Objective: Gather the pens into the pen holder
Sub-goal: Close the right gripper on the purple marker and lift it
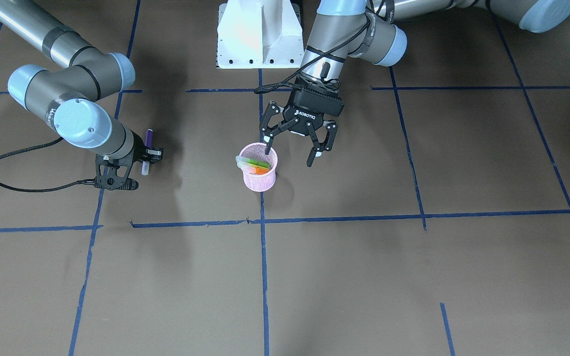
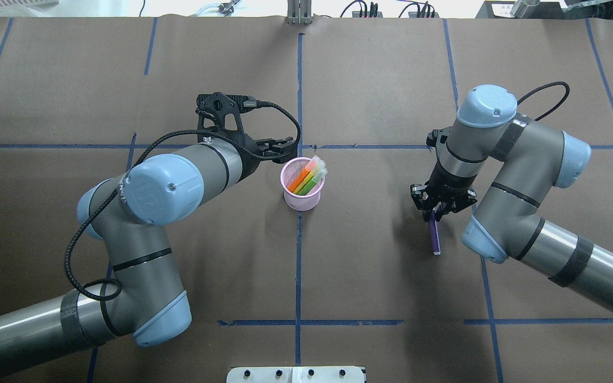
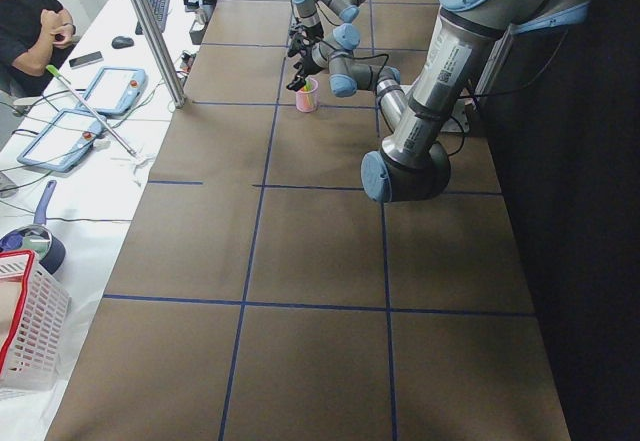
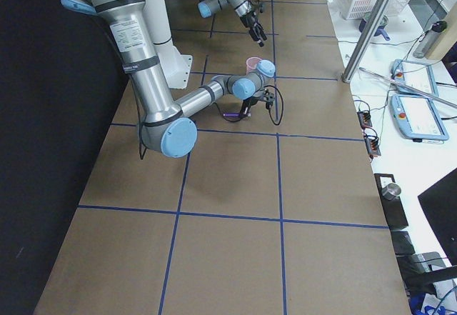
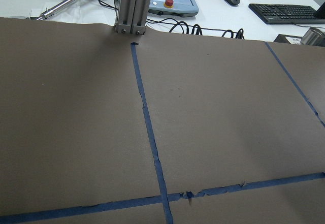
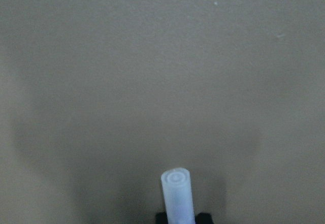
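The pink mesh pen holder (image 1: 260, 179) (image 2: 301, 198) stands upright near the table's middle. A green pen (image 1: 259, 162) (image 2: 313, 178) and an orange pen (image 1: 261, 171) (image 2: 300, 182) lean inside it, pale caps at the rim. My left gripper (image 1: 289, 156) (image 2: 284, 149) is open and empty, hovering right beside the holder's rim. My right gripper (image 1: 147, 154) (image 2: 434, 209) is closing on the purple pen (image 1: 149, 137) (image 2: 435, 234), well away from the holder on my right, low over the table. The pen's pale cap (image 6: 176, 192) shows in the right wrist view.
The white robot base (image 1: 258, 34) sits at my edge of the table. A black cable (image 1: 18, 187) loops beside the right arm. Blue tape lines cross the brown table. A metal post (image 5: 131, 5), pendant and keyboard (image 5: 287, 13) lie beyond the far edge.
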Robot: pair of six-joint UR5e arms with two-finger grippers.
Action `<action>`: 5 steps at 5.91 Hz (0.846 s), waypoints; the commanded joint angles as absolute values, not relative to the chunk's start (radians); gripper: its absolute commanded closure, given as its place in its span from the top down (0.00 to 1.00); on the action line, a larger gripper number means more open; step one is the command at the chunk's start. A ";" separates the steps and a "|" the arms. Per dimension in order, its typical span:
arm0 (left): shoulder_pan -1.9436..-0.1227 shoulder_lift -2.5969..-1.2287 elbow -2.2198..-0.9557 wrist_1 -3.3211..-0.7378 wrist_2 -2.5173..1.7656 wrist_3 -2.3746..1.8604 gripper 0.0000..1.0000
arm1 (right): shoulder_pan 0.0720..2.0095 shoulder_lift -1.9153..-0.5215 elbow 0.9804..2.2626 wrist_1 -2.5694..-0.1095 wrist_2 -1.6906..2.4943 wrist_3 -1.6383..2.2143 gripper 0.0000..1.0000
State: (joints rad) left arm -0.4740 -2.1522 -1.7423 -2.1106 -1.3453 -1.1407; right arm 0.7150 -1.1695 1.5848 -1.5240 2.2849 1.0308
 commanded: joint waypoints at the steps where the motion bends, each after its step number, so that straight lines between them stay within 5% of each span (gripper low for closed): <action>1: -0.477 -2.091 -1.816 -2.109 -1.345 -1.140 1.00 | 0.721 -1.167 1.627 -1.522 2.283 1.032 0.00; 5: -0.494 -1.993 -1.894 -2.109 -1.345 -1.134 1.00 | 0.743 -1.151 1.808 -1.557 2.194 1.139 0.00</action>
State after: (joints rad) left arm -0.4840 -2.0379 -1.8621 -2.1103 -1.3449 -1.1372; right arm 0.7431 -1.1691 1.7528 -1.5464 2.2472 1.0763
